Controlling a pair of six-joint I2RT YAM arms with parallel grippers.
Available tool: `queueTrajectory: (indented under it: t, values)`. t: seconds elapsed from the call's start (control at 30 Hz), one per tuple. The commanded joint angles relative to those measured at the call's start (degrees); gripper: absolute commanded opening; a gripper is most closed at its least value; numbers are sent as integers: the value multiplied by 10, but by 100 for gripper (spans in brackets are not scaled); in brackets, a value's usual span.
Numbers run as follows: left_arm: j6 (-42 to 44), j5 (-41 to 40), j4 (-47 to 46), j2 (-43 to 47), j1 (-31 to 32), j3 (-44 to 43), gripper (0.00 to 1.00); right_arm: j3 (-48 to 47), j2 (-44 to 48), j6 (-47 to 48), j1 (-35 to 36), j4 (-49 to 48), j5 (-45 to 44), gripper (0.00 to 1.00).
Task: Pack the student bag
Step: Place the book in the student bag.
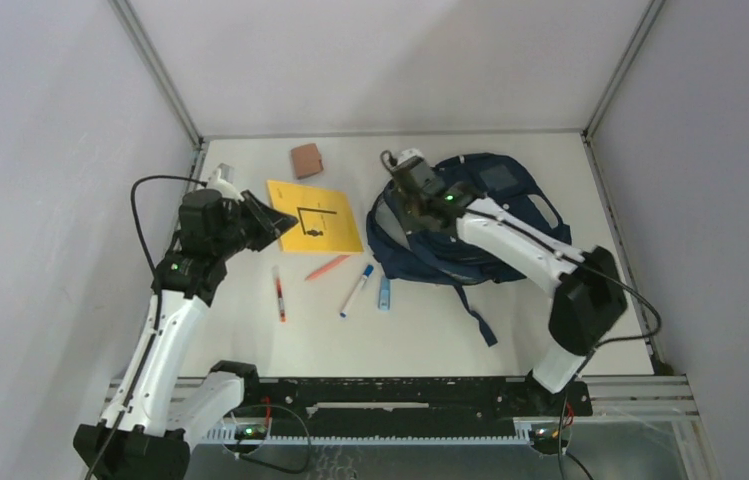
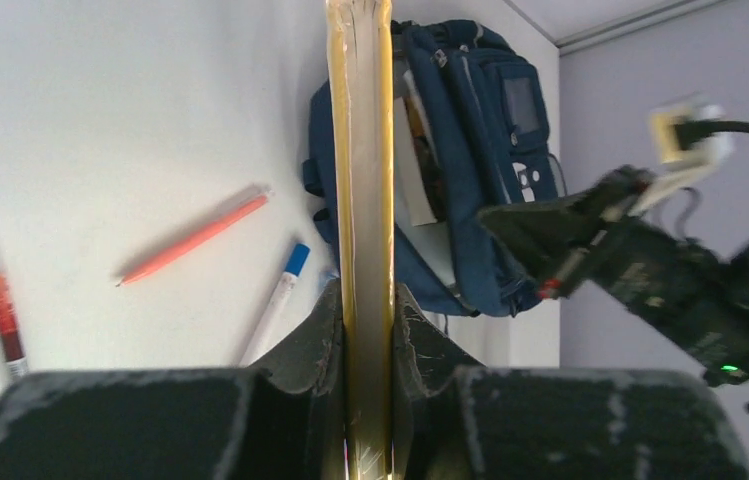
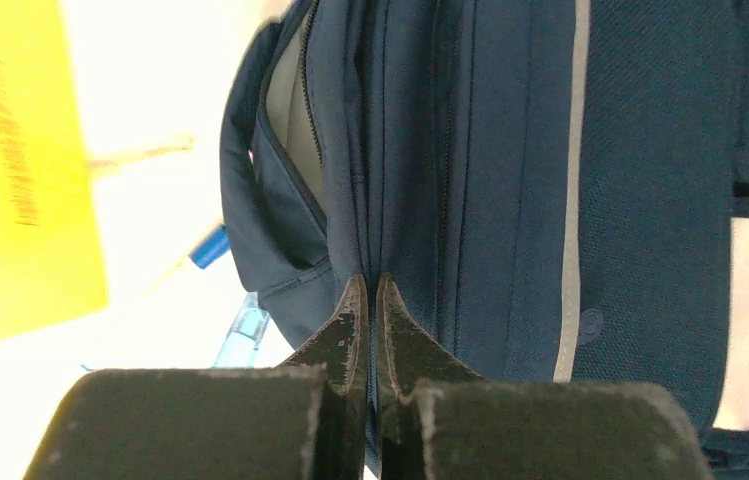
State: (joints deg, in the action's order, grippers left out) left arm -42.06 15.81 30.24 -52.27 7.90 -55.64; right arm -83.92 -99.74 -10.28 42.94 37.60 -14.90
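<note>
Indoors, grey walls (image 1: 40,120) enclose table (image 1: 250,340) bearing student bag (image 1: 510,185).

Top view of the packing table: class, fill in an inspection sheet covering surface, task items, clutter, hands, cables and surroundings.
Surface: white table, no spills seen.
Job's things: student bag at right rear, one compartment gaping; yellow book.
Clutter: brown block, red marker, orange pen, blue-capped pen, light-blue item.
Hands: left hand shut on the book's edge; right hand shut on bag fabric by the opening.
Cables: black cable loops beside the left arm; second cable by the right arm.
Surroundings: grey walls, metal frame post.
</note>
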Motion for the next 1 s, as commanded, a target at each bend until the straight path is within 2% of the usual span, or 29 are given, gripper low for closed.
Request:
queueTrajectory:
  t: [0.0, 0.3, 0.4, 0.5, 0.63, 0.77, 0.97]
  values:
    - [-55, 52, -133, 4, 17, 21, 0, 3, 100, -52, -17, -54, 81, 0]
    - [-128, 53, -288, -82, 71, 39, 0, 23, 156, -103, -93, -102, 249, 0]
    - [-168, 36, -369, -123, 95, 52, 0, 22, 156, -108, -102, -112, 268, 0]
    - [-251, 37, -497, -176, 103, 82, 0, 22, 153, -110, -109, -116, 278, 0]
    - [-283, 33, -554, -263, 125, 60, 0, 19, 148, -117, -118, -123, 302, 0]
    - [-358, 43, -673, -338, 151, 59, 0, 16, 140, -127, -128, -132, 336, 0]
    - [-374, 34, -689, -437, 191, -3, 0, 15, 137, -144, -138, -149, 375, 0]
